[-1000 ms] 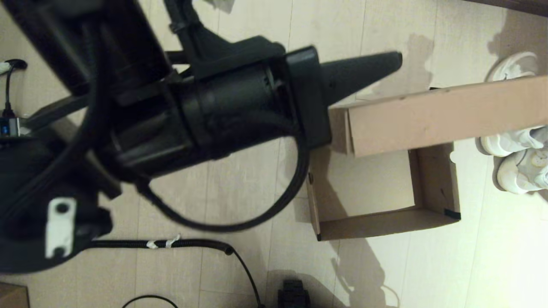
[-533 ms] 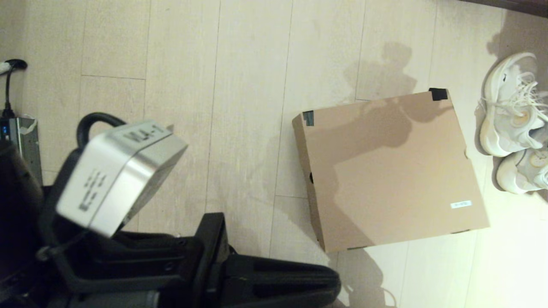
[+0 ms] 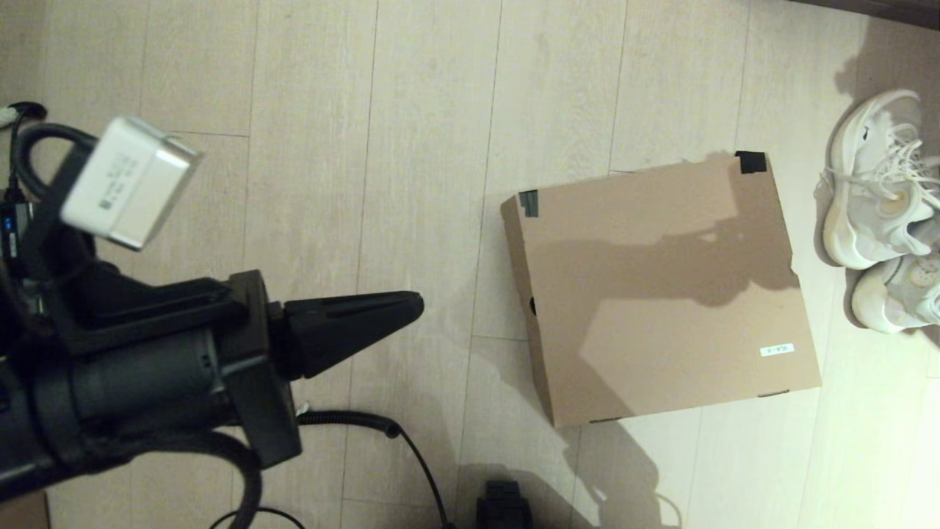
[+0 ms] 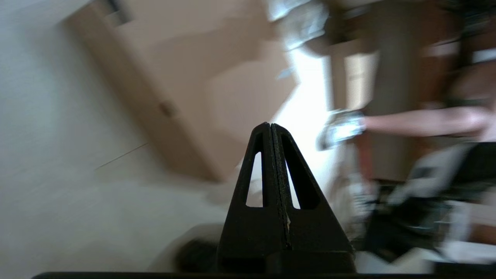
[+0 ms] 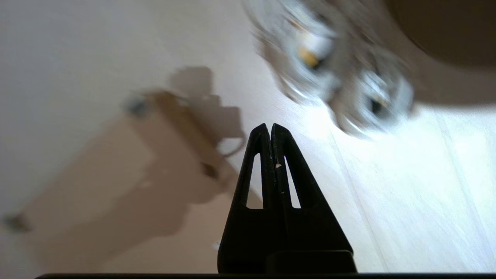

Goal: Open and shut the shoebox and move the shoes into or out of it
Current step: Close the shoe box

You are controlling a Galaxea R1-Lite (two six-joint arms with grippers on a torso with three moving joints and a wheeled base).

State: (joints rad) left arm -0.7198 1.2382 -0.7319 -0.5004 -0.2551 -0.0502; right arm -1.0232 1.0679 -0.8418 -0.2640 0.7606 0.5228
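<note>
Shoebox (image 3: 661, 294) w/ lid down on floor (image 3: 411, 147), centre-right; shoes (image 3: 877, 213) just beside its right side, outside. Left gripper (image 3: 411, 305) in air left of box, jaws pressed together, empty. Right gripper (image 5: 270, 130) likewise, jaws pressed together.

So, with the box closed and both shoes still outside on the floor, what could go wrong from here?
1. The shoebox has its lid down flat. The left gripper, shut and empty, may shove the light box across the floor instead of lifting the lid.
2. The shoes lie close to the box's far side, so a sliding box could knock them.
3. A black cable lies on the floor under the left arm and might snag.
</note>
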